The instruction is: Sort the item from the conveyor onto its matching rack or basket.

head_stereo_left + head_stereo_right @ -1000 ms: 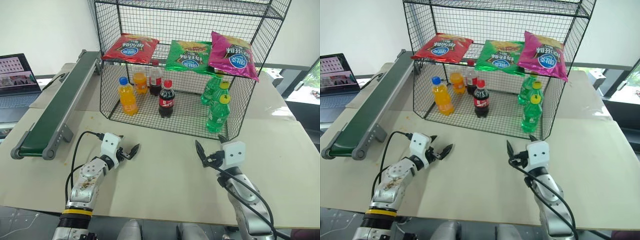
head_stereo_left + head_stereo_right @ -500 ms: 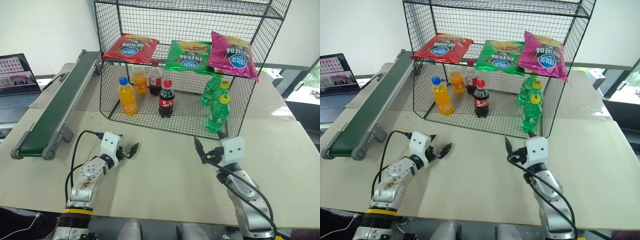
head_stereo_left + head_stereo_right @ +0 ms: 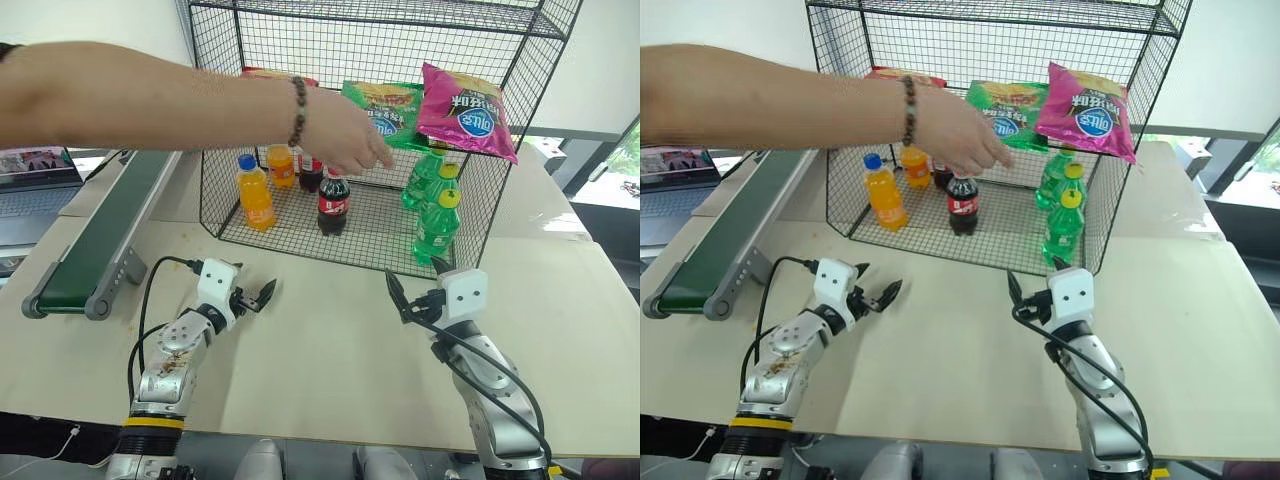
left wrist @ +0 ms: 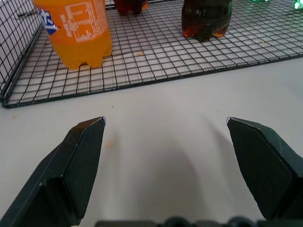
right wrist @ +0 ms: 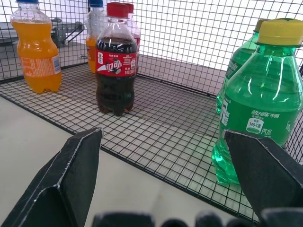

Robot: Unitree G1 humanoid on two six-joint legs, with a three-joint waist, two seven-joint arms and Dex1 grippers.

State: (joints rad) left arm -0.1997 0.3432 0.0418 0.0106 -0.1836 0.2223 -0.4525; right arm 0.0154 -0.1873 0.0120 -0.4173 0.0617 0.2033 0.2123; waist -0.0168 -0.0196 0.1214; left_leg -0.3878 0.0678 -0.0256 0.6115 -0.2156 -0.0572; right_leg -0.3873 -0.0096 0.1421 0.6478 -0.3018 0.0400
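Observation:
The green chip bag lies on the mid shelf of the black wire rack, beside a magenta bag. A person's hand reaches in from the left and covers the green bag's front left corner. The dark-green conveyor runs along the table's left side with nothing on its belt. My left gripper hovers open over the table in front of the rack. My right gripper is open too, just before the rack's front right corner. Nothing is between either pair of fingers.
On the rack floor stand orange bottles, cola bottles and green bottles. A red bag's edge shows above the person's forearm, which spans the conveyor's far end. A laptop sits at far left.
A person's arm has come in from the left, and its hand now rests at the green bag on the shelf. The arm hides most of the red bag. Both grippers stay where they were.

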